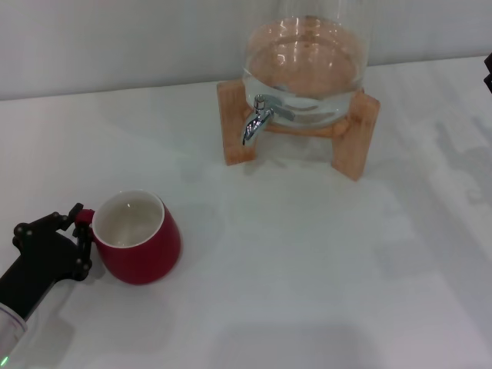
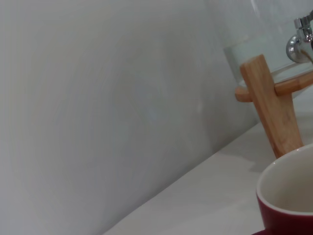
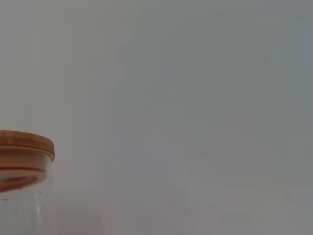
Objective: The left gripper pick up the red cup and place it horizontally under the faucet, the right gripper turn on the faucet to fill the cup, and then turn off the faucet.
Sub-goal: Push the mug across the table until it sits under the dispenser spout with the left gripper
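Observation:
The red cup (image 1: 138, 242) stands upright on the white table at the front left, its white inside empty and its handle pointing left. My left gripper (image 1: 80, 240) is at the cup's handle side, its black fingers on either side of the handle; it is nearly closed. The cup's rim also shows in the left wrist view (image 2: 288, 205). The chrome faucet (image 1: 257, 119) sticks out of the glass jar (image 1: 307, 61) at the back centre, far from the cup; it also shows in the left wrist view (image 2: 299, 41). Only a black sliver of my right gripper (image 1: 489, 71) shows at the right edge.
The jar holds water and rests on a wooden stand (image 1: 354, 146) near the back wall. The jar's wooden lid (image 3: 24, 147) shows in the right wrist view. The white table (image 1: 307, 269) stretches between the cup and the stand.

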You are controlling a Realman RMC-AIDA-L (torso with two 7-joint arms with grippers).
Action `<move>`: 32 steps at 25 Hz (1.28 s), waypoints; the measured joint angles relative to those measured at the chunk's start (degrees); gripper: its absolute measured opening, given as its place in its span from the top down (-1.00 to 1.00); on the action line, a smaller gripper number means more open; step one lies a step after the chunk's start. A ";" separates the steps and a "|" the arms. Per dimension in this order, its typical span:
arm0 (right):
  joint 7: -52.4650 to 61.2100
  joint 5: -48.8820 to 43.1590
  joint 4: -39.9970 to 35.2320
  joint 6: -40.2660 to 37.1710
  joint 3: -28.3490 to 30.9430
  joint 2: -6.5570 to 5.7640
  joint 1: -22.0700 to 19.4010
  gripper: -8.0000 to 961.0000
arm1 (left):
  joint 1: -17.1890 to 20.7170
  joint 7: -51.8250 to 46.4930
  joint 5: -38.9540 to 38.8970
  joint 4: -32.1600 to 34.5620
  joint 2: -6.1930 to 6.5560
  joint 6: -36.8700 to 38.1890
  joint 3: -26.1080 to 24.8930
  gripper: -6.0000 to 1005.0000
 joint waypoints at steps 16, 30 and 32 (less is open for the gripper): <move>0.00 -0.01 0.52 -0.23 -0.07 0.00 -0.04 -0.51 | -0.90 -0.53 0.10 1.34 0.06 -0.28 -0.36 0.79; 0.00 -0.09 0.54 -0.67 -0.09 0.00 -0.19 -0.51 | -1.97 -0.75 0.17 1.51 0.00 -0.25 -0.26 0.79; 0.00 -0.09 0.53 -0.68 -0.09 0.00 -0.18 -0.51 | -2.15 -1.27 0.17 1.56 0.00 -0.24 -0.33 0.79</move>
